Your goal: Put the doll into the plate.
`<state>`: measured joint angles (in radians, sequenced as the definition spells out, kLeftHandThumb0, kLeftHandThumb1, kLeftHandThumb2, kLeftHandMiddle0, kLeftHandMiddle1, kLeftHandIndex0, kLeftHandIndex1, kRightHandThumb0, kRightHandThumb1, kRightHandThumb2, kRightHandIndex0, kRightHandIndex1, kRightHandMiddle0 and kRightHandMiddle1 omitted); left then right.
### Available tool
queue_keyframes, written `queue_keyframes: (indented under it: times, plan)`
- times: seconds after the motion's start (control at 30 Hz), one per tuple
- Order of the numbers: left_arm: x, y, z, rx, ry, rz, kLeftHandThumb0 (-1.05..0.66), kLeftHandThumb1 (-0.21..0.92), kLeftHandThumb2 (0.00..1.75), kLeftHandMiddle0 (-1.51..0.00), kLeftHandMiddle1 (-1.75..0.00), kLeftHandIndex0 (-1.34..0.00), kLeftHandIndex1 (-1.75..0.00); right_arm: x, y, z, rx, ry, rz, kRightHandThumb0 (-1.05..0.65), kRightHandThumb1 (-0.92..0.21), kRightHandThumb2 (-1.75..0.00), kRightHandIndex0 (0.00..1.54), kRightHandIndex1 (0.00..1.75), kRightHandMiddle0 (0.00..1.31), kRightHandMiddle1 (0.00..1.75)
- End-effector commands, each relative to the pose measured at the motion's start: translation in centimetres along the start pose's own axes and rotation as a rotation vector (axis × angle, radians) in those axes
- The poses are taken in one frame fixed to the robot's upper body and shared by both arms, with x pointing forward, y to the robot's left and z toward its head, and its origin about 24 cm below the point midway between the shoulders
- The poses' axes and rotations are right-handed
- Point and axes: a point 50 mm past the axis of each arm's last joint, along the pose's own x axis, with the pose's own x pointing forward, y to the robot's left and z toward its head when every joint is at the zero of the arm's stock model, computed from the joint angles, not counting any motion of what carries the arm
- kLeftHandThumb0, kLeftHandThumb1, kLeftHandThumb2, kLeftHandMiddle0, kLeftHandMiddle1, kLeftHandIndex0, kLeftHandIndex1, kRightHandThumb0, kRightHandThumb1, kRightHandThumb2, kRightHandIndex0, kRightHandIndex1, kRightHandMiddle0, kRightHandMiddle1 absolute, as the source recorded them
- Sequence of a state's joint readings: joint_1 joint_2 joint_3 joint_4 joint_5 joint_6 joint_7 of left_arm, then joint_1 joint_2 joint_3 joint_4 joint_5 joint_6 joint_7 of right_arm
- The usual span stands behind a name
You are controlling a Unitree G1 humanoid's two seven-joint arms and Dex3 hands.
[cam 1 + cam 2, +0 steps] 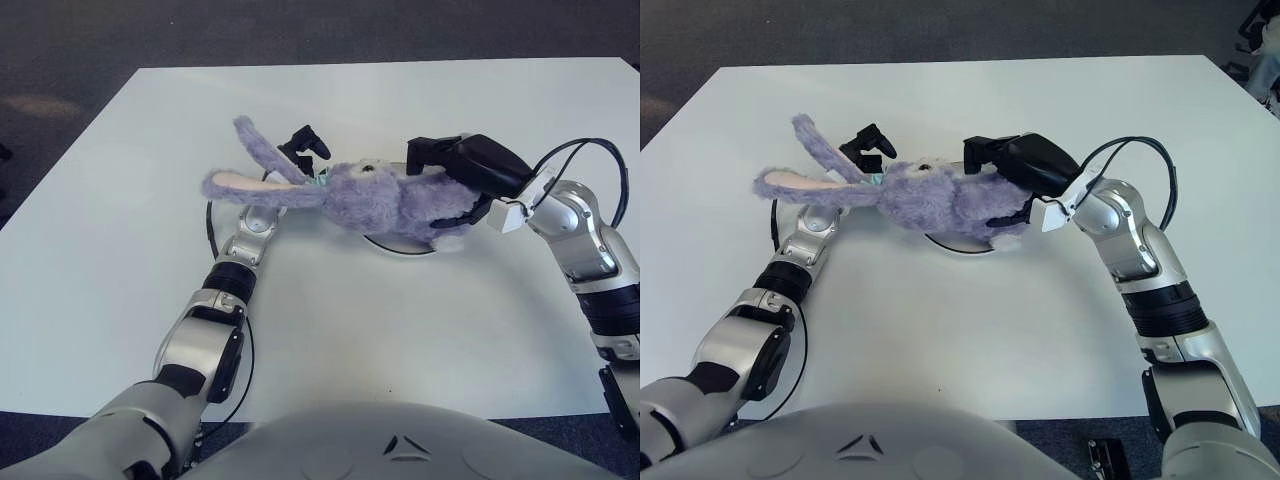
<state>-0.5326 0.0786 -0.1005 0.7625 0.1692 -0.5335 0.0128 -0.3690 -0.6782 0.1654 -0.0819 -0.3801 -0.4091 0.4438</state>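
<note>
The fluffy lavender plush rabbit doll (385, 200) lies on its side across the flat white round plate (400, 247), its body covering most of the dish so that only the near rim shows beneath it, while its two long ears stretch off toward the robot's left, past the plate's edge and over the white tabletop (330, 330). The right robot hand (462, 172) is wrapped around the doll's rear end, black fingers curled over the top of the fur and a thumb pressing from below, so it grips the toy. The left robot hand (298, 160) sits under and behind the head, its dark fingers (305, 143) poking up just beyond the ears; they look bent around the neck area, apparently supporting or pinching the doll there, though the fur hides the contact. By my judgement the placement is nearly done and what remains is letting go cleanly. The main risk is that fur snags on a finger as either hand withdraws, dragging the light toy back off the dish. A second risk is balance: with the ears hanging outside the rim, removing the left support could let the doll roll or slump toward that side. The shallow plate may also slide on the smooth surface if nudged.
</note>
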Motion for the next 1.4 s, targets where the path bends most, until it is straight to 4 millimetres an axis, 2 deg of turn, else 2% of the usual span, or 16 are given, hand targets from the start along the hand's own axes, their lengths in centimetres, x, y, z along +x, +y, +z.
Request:
queue_keyframes:
  times: [0.0, 0.07, 0.17, 0.37, 0.5, 0.7, 1.0, 1.23, 1.37]
  plan:
    - [-2.9, -1.3, -3.0, -0.028, 0.129, -0.011, -0.42, 0.50, 1.09, -1.08, -1.75, -0.47, -1.75, -0.3, 0.4, 0.1, 0.006, -0.013, 0.049, -0.97, -0.91, -0.59, 0.14, 1.28, 0.03, 1.41]
    - [-2.9, -1.4, -3.0, -0.026, 0.127, -0.010, -0.43, 0.50, 1.09, -1.08, -1.75, -0.47, -1.75, -0.3, 0.4, 0.0, 0.004, -0.017, 0.059, -0.98, -0.92, -0.61, 0.08, 0.99, 0.01, 1.17]
    - [-2.9, -1.4, -3.0, -0.023, 0.125, -0.010, -0.43, 0.48, 1.11, -1.08, -1.75, -0.48, -1.75, -0.3, 0.5, -0.1, -0.003, -0.026, 0.066, -1.00, -0.92, -0.64, 0.04, 0.75, 0.00, 0.95]
    - [-2.9, -1.4, -3.0, -0.024, 0.127, -0.013, -0.43, 0.48, 1.12, -1.08, -1.75, -0.49, -1.75, -0.5, 0.5, -0.2, 0.005, -0.051, 0.081, -1.04, -0.92, -0.72, 0.01, 0.36, 0.00, 0.55]
    - [-2.9, -1.4, -3.0, -0.028, 0.130, -0.013, -0.43, 0.48, 1.12, -1.07, -1.75, -0.49, -1.75, -0.6, 0.4, -0.3, 0.019, -0.058, 0.080, -1.05, -0.92, -0.74, 0.00, 0.21, 0.00, 0.40]
    - [-2.8, -1.4, -3.0, -0.025, 0.127, -0.017, -0.43, 0.48, 1.11, -1.07, -1.75, -0.48, -1.75, -0.7, 0.0, -0.5, 0.067, -0.069, 0.050, -1.05, -0.92, -0.72, 0.00, 0.11, 0.00, 0.34]
    - [-2.8, -1.4, -3.0, -0.024, 0.122, -0.022, -0.42, 0.50, 1.09, -1.07, -1.75, -0.47, -1.75, -0.7, -1.4, -0.9, 0.137, -0.061, 0.016, -1.05, -0.92, -0.66, 0.01, 0.09, 0.00, 0.25]
    - [-2.8, -1.5, -3.0, -0.037, 0.120, -0.020, -0.42, 0.50, 1.08, -1.05, -1.75, -0.47, -1.75, -1.5, -3.8, -1.3, 0.250, -0.089, -0.058, -1.02, -0.92, -0.52, 0.03, 0.06, 0.01, 0.07]
    - [-2.8, -1.6, -3.1, -0.035, 0.127, -0.020, -0.42, 0.51, 1.08, -1.04, -1.75, -0.47, -1.75, -2.0, -5.2, -1.0, 0.320, -0.122, -0.124, -1.00, -0.92, -0.45, 0.06, 0.07, 0.03, 0.04]
